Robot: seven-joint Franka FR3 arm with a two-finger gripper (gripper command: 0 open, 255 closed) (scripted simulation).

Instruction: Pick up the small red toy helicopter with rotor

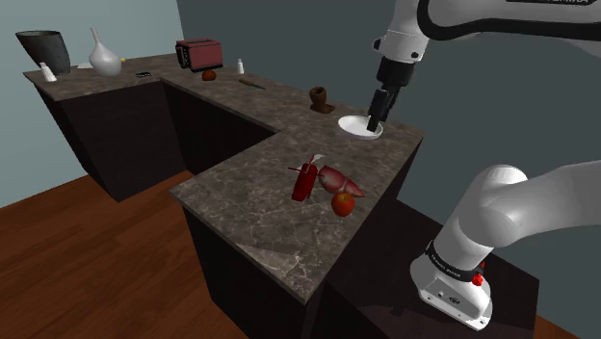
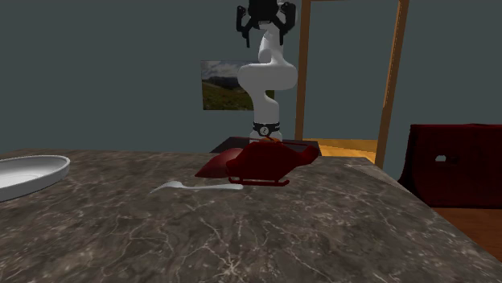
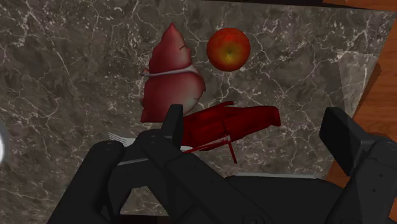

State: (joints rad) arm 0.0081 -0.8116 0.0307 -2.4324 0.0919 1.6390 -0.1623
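The gripper (image 1: 378, 117) hangs high over the marbled countertop (image 1: 260, 207), its 2 fingers spread wide and holding nothing. The red toy helicopter (image 3: 251, 119) lies on the stone below it, just beside a pink-and-white pointed object (image 3: 170, 79) and near a red apple (image 3: 228, 49).

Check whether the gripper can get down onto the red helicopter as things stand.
Probably yes: the gripper hangs open above the helicopter, nothing between them; the apple and the pink object lie beside it.
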